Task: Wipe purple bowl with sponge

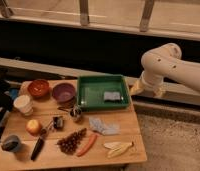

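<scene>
- The gripper (148, 89) hangs off the worktop (50, 156), just beyond its far right corner as the camera sees it, at the end of the white arm (165, 62). It holds nothing that I can see, and it stands wide open.
- The sponge (111, 96) lies in the green tray (100, 78) at the far edge of the worktop, in the tray's right half, so it is the nearest task thing to the gripper. It lies toward the worktop's middle from the gripper and lower down.
- The sponge's long axis seems to run along the worktop's far edge.
- The purple bowl (64, 92) stands just beside the tray's left wall, upright. It is well past the sponge on the same line from the gripper.
- My judgement: the reach goes inward over the tray's right wall to the sponge first, then on across the tray to the bowl.
</scene>
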Robot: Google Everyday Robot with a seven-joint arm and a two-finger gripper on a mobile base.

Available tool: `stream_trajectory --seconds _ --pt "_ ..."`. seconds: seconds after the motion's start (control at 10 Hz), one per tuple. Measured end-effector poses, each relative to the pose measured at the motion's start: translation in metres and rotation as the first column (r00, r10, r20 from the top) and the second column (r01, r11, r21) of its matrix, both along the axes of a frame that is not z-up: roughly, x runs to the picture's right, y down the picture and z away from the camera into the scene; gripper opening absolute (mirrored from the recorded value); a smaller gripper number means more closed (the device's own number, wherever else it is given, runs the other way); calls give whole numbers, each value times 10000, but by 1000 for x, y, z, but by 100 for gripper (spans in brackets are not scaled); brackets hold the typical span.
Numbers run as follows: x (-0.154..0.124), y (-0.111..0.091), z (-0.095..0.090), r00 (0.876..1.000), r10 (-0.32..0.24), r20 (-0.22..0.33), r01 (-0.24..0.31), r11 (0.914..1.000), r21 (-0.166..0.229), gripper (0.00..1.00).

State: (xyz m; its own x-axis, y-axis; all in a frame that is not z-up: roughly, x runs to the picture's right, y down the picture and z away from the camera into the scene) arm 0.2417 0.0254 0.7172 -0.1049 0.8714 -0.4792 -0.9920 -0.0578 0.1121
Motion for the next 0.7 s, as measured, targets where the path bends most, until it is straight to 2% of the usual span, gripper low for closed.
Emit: stream_trajectory --seconds 0.2,0.4,0.7 --pt "-21 -7 25 9993 -197 330 199 9998 -73 80" --pt "-28 -13 46 9987 36 513 -35 10000 -34 80" --pt "-60 -25 66 9945 372 981 -382 9992 83 80"
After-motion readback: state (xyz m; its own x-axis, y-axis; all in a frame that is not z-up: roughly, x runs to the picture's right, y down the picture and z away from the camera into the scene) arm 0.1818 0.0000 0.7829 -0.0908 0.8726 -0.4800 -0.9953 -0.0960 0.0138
